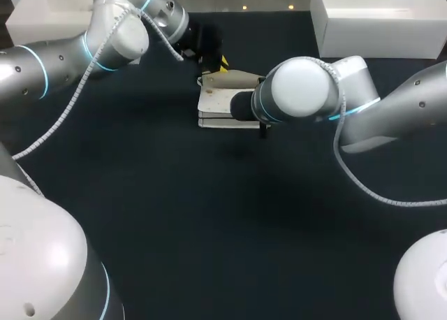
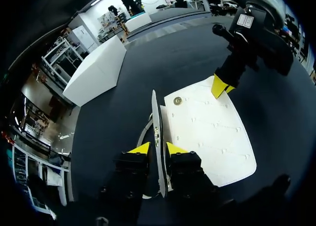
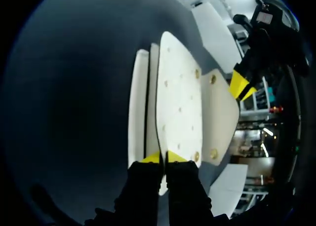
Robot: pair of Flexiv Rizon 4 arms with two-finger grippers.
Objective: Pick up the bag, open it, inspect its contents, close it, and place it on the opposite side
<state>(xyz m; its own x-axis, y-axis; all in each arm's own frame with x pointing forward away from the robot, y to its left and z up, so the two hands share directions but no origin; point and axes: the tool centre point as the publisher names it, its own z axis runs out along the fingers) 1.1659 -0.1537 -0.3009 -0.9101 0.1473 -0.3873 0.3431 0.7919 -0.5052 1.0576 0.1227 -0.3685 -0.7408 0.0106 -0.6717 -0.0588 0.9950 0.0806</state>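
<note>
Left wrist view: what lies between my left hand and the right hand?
Only the flat white bag: its studded panel, with one round metal snap, spans from left hand to right hand, seen in the left wrist view.

The right gripper [image 3: 163,158] sits with its two yellow-tipped fingers [image 3: 177,157] pressed close together on a thin upright panel of the white bag [image 3: 177,97], one finger on each side of it. The bag lies on the dark table [image 3: 69,88], stretching ahead of the gripper as several flat white layers stacked side by side. Small round studs [image 3: 213,79] dot its broad panel and the flap [image 3: 219,110] that spreads out beside it. At the flap's far edge, the yellow tips of the left gripper [image 3: 242,85] touch the bag, its black body rising behind them.
</note>
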